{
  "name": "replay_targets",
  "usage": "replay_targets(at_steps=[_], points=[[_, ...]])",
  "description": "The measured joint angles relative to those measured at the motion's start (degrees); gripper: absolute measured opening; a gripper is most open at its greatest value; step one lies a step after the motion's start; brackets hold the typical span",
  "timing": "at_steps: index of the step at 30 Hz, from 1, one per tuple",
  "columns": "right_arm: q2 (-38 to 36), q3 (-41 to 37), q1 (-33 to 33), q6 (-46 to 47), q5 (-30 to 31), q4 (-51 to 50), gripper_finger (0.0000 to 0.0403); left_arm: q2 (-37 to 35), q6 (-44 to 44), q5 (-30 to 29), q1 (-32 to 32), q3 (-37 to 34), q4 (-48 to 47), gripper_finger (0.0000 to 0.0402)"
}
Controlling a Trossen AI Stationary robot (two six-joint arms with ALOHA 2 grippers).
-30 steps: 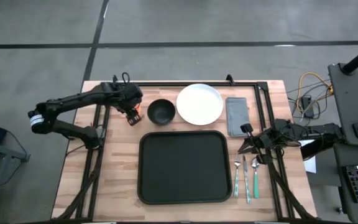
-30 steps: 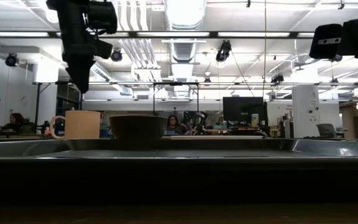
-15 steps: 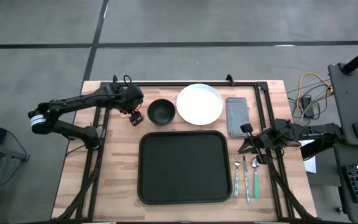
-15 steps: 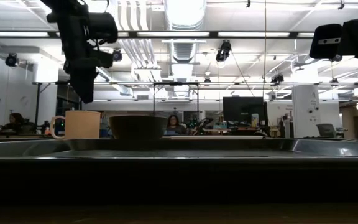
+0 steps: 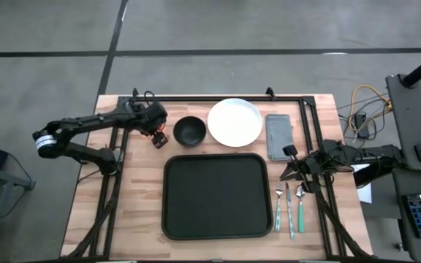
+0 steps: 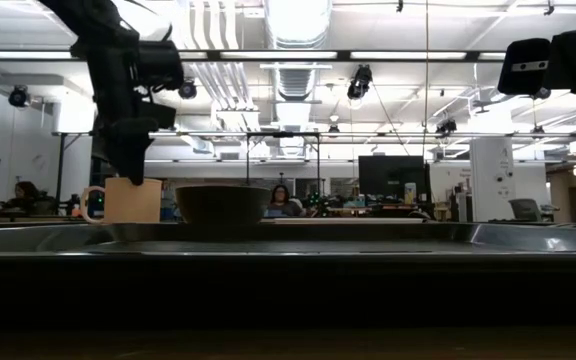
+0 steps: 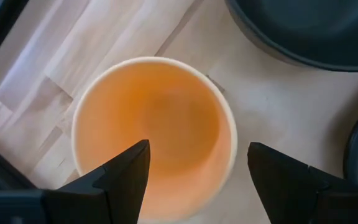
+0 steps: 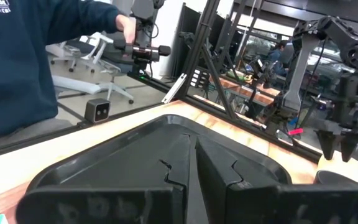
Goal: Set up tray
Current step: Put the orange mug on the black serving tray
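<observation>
We see a light wood table [image 5: 137,212] w/ a black metal frame, standing on a grey concrete floor crossed by dark lines; the low view looks into a big workshop w/ bright ceiling lights, ducts, monitors & a few people seated far back. In the right wrist view a person in a dark blue top [image 8: 23,56] is just beyond the table edge, holding a device. Count on the table: 1 tray [image 5: 216,196], black, sitting flat at the middle-front; 1 black bowl [image 5: 190,131] just behind its left rear corner; 1 white plate [image 5: 234,121] beside the bowl; 1 grey napkin [image 5: 278,136] right of the plate; 1 orange cup [image 7: 154,127] left of the bowl, upright, handle showing in the low view; 3 pieces of cutlery [image 5: 289,206] w/ teal handles, side by side just right of the tray. Nothing lies on the tray. 2 arms. Left gripper [image 7: 197,180] hangs right over the cup, pointing down, fingers spread wide, one above the cup's inside & one outside its rim; we can't tell if either touches it. Right gripper [image 5: 292,169] waits at the tray's right rear corner, near the cutlery, fingers pressed together, holding nothing.
</observation>
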Motion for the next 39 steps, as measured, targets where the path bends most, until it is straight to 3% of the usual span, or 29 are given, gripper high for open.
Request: replay_targets(at_steps=[9,15,23,34,39], points=[[0.0,0.0,0.0,0.0,0.0,0.0,0.0018,0.0,0.0,0.07,0.0,-1.82,1.04,0.0226],[0.0,0.0,0.0,0.0,0.0,0.0,0.0018,0.0,0.0,0.37,0.0,-1.38,1.3,0.015],[0.0,0.0,0.01,0.0,0.0,0.0,0.0018,0.0,0.44,0.46,0.0,-1.37,1.33,0.0014],[0.0,0.0,0.01,0.0,0.0,0.0,0.0018,-0.07,0.7,1.71,-0.04,-1.28,0.82,0.0001],[0.0,0.0,0.0,0.0,0.0,0.0,0.0018,-0.07,1.16,2.37,-1.13,2.07,-2.54,0.0001]])
